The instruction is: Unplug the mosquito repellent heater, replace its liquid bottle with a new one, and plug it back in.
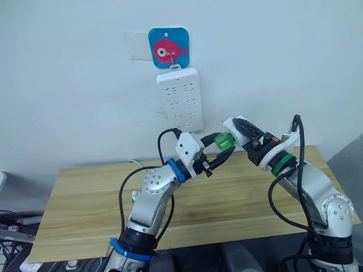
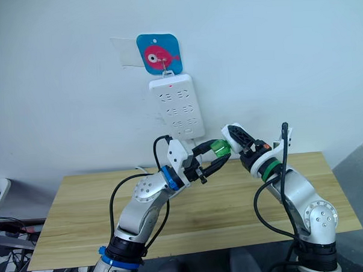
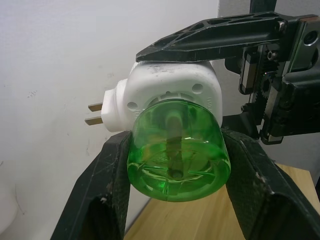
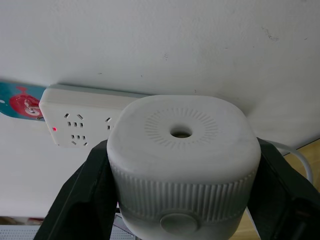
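Note:
The white mosquito repellent heater (image 4: pixel 182 150) is unplugged and held in the air below the power strip, with my right gripper (image 1: pixel 236 130) shut on its sides. Its round top with the dark centre hole faces the right wrist camera. Two bare plug prongs (image 3: pixel 95 113) stick out of its side. A green liquid bottle (image 3: pixel 176 150) sits against the heater's underside, and my left gripper (image 1: pixel 220 147) is shut on it, one finger (image 3: pixel 107 190) on each side. Both grippers meet above the table's back edge.
A long white power strip (image 1: pixel 180 100) hangs on the wall from a blue hook plate with a pink fish (image 1: pixel 169 48); its red light is on. A wooden table (image 1: pixel 82 200) lies below the arms. Black cables loop around both arms.

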